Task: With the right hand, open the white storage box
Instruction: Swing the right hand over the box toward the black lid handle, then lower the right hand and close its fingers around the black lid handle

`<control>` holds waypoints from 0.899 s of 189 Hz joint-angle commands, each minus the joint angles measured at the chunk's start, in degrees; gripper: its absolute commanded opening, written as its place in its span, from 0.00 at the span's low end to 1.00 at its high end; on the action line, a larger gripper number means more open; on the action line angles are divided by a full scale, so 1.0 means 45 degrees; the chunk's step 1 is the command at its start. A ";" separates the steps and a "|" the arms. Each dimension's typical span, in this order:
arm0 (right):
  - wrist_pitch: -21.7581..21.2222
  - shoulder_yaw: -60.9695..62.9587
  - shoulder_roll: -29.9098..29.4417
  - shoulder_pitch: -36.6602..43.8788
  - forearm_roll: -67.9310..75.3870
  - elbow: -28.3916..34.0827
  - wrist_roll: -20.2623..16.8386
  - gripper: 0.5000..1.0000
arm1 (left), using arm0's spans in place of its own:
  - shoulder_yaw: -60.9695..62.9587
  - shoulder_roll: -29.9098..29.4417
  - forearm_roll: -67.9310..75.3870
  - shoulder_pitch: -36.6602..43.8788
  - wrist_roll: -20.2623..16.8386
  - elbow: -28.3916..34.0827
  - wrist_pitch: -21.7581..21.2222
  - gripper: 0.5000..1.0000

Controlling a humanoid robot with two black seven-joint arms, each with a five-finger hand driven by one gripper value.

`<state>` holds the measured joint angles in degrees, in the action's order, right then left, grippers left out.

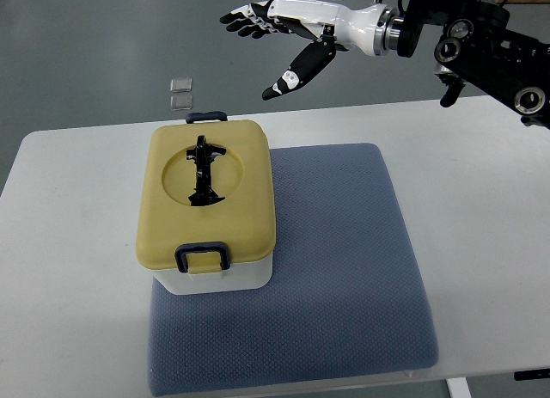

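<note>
The box sits left of centre in the frame, on the left part of a blue-grey mat that lies on the white surface. Its body is white and its lid is tan-yellow, with rounded corners and a round dished recess on top. A black folding handle lies flat in that recess. A dark clasp is at the lid's near edge and another at its far edge; both look closed, and the lid sits down on the body.

Only the front wall of the white body shows; the lid hides the rest. The box covers part of the mat's left side.

The right hand hangs in the air at the upper middle of the frame, well apart from the box, its fingers spread and holding nothing. Its arm enters from the upper right.

Two small clear squares lie on the grey floor beyond the surface, at upper left; what they are is hard to make out.
</note>
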<state>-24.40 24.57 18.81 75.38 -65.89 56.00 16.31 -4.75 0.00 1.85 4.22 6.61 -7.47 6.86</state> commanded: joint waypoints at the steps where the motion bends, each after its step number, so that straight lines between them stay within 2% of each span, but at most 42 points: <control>1: -0.0028 -0.1340 0.0039 0.1256 -0.0866 0.0525 0.0673 0.87 | 0.0001 0.0000 -0.0002 0.0000 -0.0005 -0.0001 0.0000 1.00; 24: 0.0070 -0.2979 0.0059 0.2545 -0.1862 0.1130 0.1591 0.87 | 0.0001 0.0000 -0.0002 0.0000 -0.0005 -0.0001 0.0000 1.00; 40: 0.0109 -0.3468 -0.0098 0.2975 -0.2604 0.1462 0.1923 0.87 | 0.0001 0.0000 -0.0002 0.0000 0.0014 -0.0001 0.0000 1.00; 85: 0.0148 -0.4640 -0.1035 0.3971 -0.3210 0.1697 0.2002 0.87 | 0.0001 0.0000 -0.0002 0.0000 -0.0005 -0.0001 0.0000 1.00; 129: 0.0831 -0.5402 -0.1074 0.4186 -0.4167 0.1697 0.2021 0.87 | 0.0001 0.0000 -0.0002 0.0000 0.0014 -0.0001 0.0000 1.00; 170: 0.0871 -0.5617 -0.1113 0.4245 -0.4226 0.1697 0.2041 0.87 | 0.0001 0.0000 -0.0002 0.0000 -0.0005 -0.0001 0.0000 1.00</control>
<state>-20.54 -0.23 13.92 94.52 -84.71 63.63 25.49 -4.75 0.00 1.84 4.22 6.62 -7.47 6.86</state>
